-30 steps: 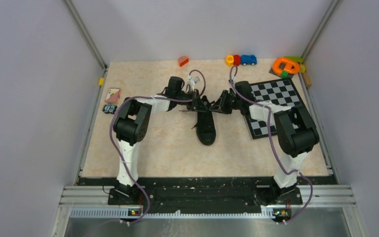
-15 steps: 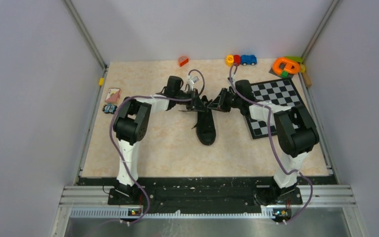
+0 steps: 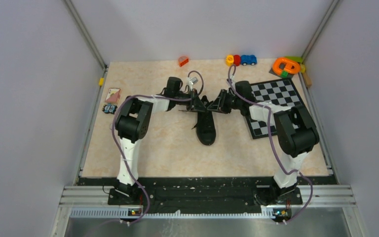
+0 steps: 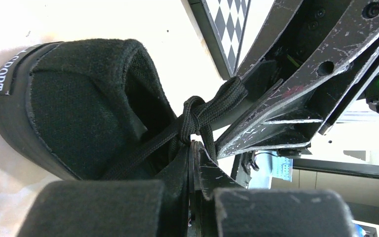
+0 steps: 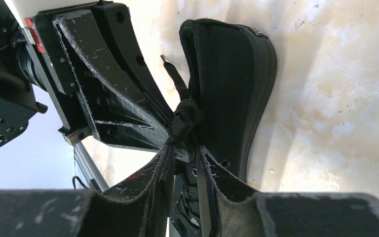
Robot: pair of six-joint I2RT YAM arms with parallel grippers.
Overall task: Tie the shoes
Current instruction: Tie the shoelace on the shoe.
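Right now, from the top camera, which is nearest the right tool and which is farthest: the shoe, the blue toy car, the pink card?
1. Shoe, right beside the right tool, in the middle.
2. Blue toy car, back edge.
3. Pink card, far left.

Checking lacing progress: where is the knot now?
Centre of the left wrist view: the knot sits by the sneaker collar, between left pincer and right pincer.

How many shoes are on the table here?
1. The shoe lies mid-table, with the left hand and right hand meeting at its laces. No second shoe shows, and nothing looks big enough to hide one.
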